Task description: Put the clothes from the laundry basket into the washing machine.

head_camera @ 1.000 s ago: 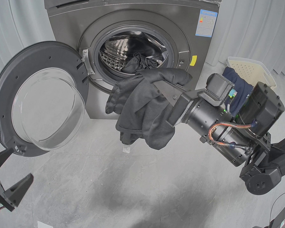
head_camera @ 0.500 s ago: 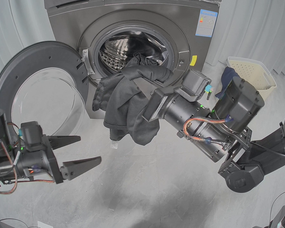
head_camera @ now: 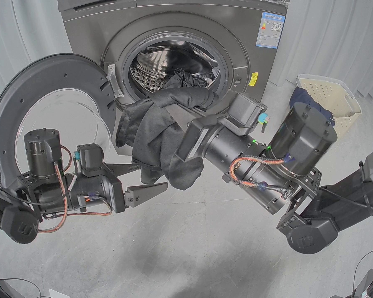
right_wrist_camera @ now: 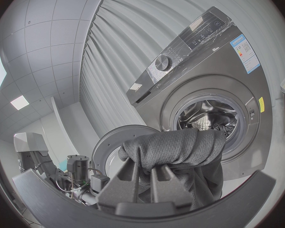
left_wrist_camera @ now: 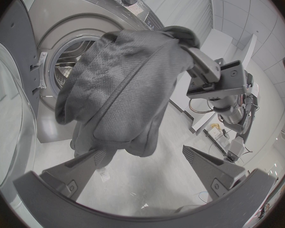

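My right jaws clamp a dark grey mesh garment at the grey front-loading washing machine mouth; left jaws apart, lower, before it.

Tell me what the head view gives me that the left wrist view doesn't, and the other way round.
Head view adds: the laundry basket right of the washing machine, with a dark blue garment in it, and dark clothes already in the drum. Left wrist view adds: a white tag hanging below the black garment. Shared: the machine with its door open, the right hand shut on the black garment before the drum opening, and the left hand open under its hem.
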### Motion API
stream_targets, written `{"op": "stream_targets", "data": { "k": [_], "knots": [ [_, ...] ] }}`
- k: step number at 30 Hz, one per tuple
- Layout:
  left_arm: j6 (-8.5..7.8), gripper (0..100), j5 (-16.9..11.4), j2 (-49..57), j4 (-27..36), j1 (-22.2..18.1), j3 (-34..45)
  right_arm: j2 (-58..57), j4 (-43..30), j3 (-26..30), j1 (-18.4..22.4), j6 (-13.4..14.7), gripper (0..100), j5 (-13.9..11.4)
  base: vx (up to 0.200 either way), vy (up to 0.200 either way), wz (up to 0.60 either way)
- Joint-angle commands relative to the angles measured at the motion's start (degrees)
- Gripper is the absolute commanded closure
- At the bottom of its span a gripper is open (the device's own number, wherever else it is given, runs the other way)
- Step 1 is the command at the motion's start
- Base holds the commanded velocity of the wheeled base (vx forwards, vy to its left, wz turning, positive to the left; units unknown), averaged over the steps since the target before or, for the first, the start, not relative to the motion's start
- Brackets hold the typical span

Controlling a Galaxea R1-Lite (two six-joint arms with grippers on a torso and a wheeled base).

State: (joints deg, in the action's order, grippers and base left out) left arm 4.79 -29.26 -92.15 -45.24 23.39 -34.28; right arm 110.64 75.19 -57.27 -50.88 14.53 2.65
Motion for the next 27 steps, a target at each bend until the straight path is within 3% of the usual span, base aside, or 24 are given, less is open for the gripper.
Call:
{"op": "stream_targets", "data": {
  "k": [1, 14, 27],
  "knots": [
    [0.04, 0, 0.5, -5.8, -2.7, -0.2, -1.0, -0.2, 0.1, 0.1, -0.4, 0.0, 100, 0.0, 0.0, 0.0, 0.0],
    [0.13, 0, 1.7, -6.9, -3.6, -1.4, -5.9, 0.0, 0.4, 0.3, -0.4, -0.1, 100, 0.0, 0.0, 0.0, 0.0],
    [0.13, 0, 1.7, -5.6, -6.2, -0.7, -5.2, 0.4, 0.3, 0.5, 0.0, -0.3, 100, 0.1, 0.0, 0.0, 0.0]
  ]
}}
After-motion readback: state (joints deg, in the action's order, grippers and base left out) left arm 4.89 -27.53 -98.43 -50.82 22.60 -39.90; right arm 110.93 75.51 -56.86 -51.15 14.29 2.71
